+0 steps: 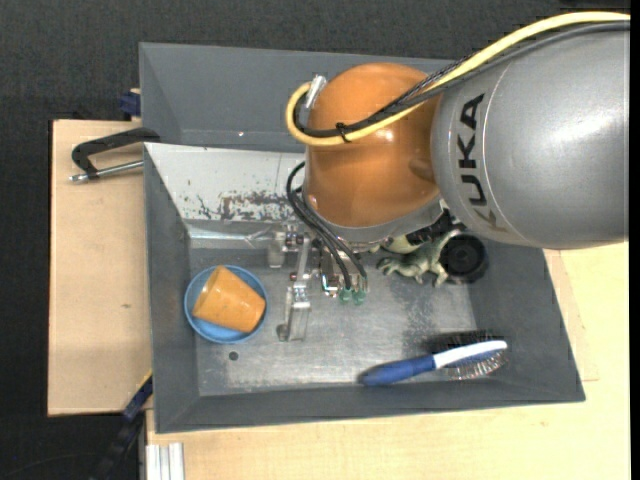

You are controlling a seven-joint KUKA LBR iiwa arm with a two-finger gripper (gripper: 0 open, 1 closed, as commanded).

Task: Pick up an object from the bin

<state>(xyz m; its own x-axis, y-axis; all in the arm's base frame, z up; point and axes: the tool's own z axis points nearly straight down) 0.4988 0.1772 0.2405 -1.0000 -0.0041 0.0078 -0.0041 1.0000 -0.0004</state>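
Observation:
My gripper (294, 316) hangs low over the bin floor, left of centre and below the arm's orange cover. Just to its left lies a blue bowl (203, 321) with an orange cup (230, 302) tipped on its side inside it; the gripper is beside the bowl, apart from it. Right of the gripper, partly under the arm, lies a cream and black toy figure (425, 261). A brush with a blue handle and dark bristles (437, 361) lies along the front wall at the right.
The big grey arm and its orange cover hide the bin's back right part. A yellow cable loops over the cover. Bare floor shows between the gripper and the brush.

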